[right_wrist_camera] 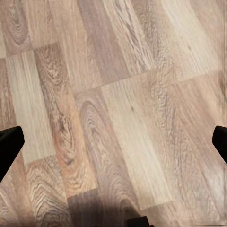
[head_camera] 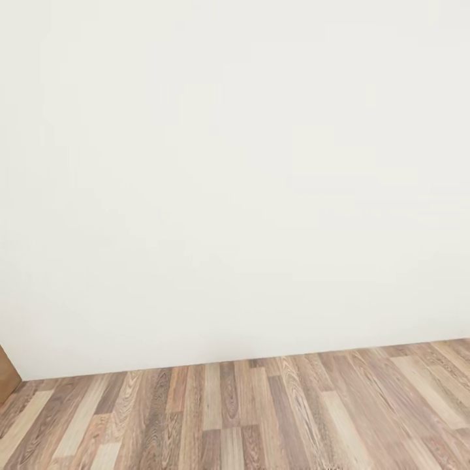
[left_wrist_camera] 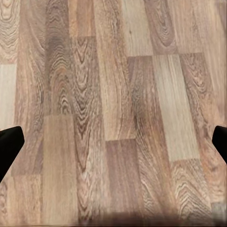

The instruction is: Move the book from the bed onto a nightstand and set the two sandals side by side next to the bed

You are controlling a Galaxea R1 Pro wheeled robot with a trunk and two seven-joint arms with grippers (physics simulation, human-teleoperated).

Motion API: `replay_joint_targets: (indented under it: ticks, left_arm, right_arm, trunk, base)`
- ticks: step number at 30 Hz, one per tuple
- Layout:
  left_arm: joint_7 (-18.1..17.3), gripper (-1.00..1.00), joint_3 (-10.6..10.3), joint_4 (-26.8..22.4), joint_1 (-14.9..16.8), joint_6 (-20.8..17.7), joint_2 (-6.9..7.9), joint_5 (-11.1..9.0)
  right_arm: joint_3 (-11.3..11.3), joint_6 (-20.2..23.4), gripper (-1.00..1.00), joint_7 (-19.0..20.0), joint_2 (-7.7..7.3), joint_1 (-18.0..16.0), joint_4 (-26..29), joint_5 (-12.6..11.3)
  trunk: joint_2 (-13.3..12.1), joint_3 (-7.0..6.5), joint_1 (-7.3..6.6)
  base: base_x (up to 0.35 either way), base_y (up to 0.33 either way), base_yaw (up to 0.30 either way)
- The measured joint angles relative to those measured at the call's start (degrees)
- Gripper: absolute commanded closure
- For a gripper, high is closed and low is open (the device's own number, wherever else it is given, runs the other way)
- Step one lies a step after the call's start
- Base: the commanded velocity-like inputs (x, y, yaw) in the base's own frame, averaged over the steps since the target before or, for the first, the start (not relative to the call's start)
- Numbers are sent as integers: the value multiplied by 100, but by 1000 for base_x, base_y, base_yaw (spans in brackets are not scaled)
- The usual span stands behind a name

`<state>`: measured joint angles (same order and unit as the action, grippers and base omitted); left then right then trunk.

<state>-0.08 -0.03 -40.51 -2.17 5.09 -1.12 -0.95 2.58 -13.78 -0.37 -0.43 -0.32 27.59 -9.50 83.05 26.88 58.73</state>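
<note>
White wall (head_camera: 235, 170) takes up most of the head view, plain and unmarked, meeting a wood-plank floor (head_camera: 248, 418) along a line that slopes slightly up toward the right. Planks run in mixed tones, pale tan beside darker grey-brown, with strong grain. At the left edge of the floor, where wall and planks meet, a sliver of brown wood (head_camera: 6, 375) pokes in; too little of it shows to say what it belongs to.

Both wrist views look straight down on bare planks. On the left gripper (left_wrist_camera: 113, 144), two black fingertips (left_wrist_camera: 10, 144) sit at opposite edges of the picture, spread wide with nothing between them but floor. On the right gripper (right_wrist_camera: 113, 144) the fingertips (right_wrist_camera: 9, 144) stand the same way, far apart and grasping nothing. A soft shadow lies over the planks at the near edge of both wrist pictures, and a small dark shape (right_wrist_camera: 138, 221) sits at that edge in the right one; what it is cannot be told.

Book, bed, nightstand and sandals are out of sight here, so their places cannot be given.
</note>
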Motion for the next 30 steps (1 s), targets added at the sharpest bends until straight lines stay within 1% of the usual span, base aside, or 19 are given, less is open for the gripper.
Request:
replay_joint_targets:
  ticks: [6, 30]
  left_arm:
    - [-13, -100, -3, 126, 0, 0, -9, 6]
    - [-16, -100, -5, 139, 0, 1, -11, 0]
  right_arm:
    - [0, 0, -100, -2, 0, 0, -4, 1]
    - [-7, 0, -100, -1, 9, 0, -5, 2]
  trunk:
    - [0, 0, 0]
    - [0, 0, 0]
  base:
    - [0, 0, -283]
    - [0, 0, -284]
